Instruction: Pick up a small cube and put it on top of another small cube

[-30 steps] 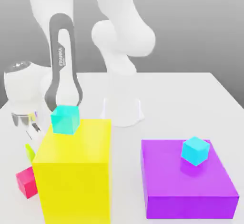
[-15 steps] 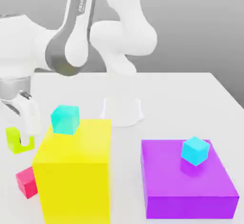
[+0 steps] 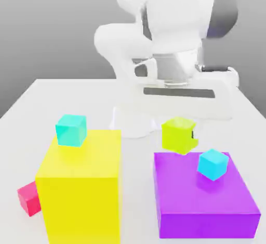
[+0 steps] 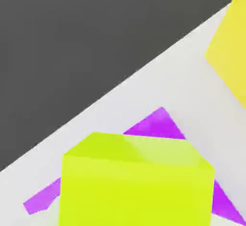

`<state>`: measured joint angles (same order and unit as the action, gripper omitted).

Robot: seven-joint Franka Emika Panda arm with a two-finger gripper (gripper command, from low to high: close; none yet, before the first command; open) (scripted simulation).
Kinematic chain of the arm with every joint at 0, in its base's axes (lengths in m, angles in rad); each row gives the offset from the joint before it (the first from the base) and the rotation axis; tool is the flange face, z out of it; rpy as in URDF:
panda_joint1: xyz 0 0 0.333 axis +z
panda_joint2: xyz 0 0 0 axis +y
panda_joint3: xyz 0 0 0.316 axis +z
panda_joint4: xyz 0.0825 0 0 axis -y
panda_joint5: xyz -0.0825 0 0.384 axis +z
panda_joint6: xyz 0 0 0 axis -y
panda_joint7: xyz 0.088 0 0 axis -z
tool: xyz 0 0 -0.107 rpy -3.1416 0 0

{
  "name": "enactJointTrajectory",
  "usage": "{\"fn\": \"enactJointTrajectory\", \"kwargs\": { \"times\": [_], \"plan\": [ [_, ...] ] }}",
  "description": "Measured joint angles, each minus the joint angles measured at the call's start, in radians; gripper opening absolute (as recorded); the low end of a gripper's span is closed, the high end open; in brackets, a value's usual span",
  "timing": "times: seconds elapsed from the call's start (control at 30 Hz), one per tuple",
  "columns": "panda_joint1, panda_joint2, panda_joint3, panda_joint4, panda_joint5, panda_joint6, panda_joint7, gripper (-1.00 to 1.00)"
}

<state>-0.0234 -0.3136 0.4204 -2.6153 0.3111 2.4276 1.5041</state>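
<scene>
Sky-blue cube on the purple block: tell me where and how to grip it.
Grip the sky-blue cube by two opposite upright faces, probably coming from above: it sits on the purple block, top exposed, turned cornerwise, so the fingers should turn to match.

Impossible to make out any text, label, brand, number or sign, in the exterior view or the hand view.
</scene>
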Motion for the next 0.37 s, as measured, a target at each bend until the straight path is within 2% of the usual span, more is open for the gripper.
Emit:
{"fn": "enactJointTrajectory", "kwargs": {
  "times": [0.1,0.27,0.3,0.37],
  "plan": [
    [0.019,0.006,0.113,-0.048,-0.064,-0.026,0.153,-1.00],
    [-0.012,0.150,0.166,-0.095,-0.150,0.140,0.236,-1.00],
    [-0.015,0.166,0.171,-0.099,-0.158,0.160,0.243,1.00],
    [-0.015,0.166,0.171,-0.099,-0.158,0.160,0.242,1.00]
  ]
}}
